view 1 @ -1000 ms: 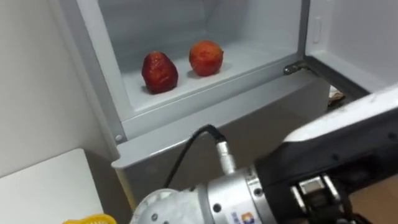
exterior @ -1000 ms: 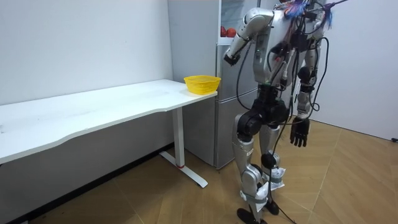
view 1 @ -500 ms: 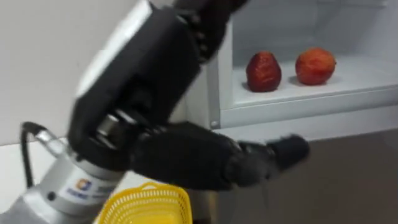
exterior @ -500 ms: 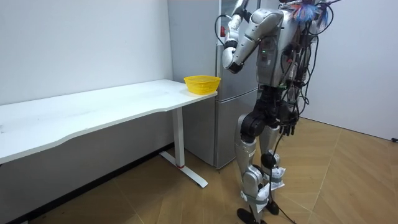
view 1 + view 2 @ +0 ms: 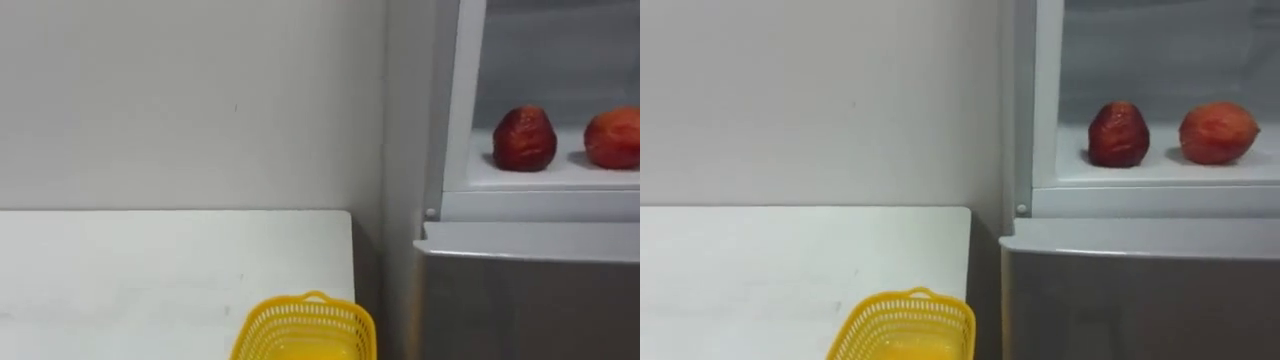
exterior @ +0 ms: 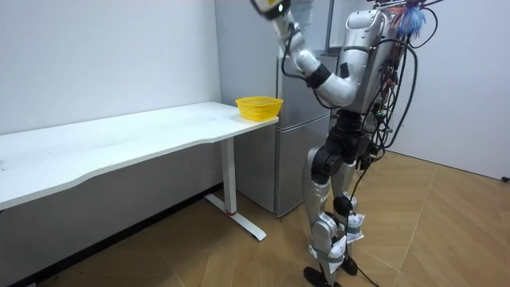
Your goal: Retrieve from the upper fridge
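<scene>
Dark red fruit stands upright, tip up, beside rounder fruit; left robot hand grip: cannot tell

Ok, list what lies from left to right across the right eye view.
yellow basket → fridge's white frame → dark red fruit → lighter red fruit

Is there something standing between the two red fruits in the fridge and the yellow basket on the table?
Only the fridge's left wall stands between the fruits and the basket, so a fruit would probably have to come out the open front first. Nothing else shows between them.
</scene>
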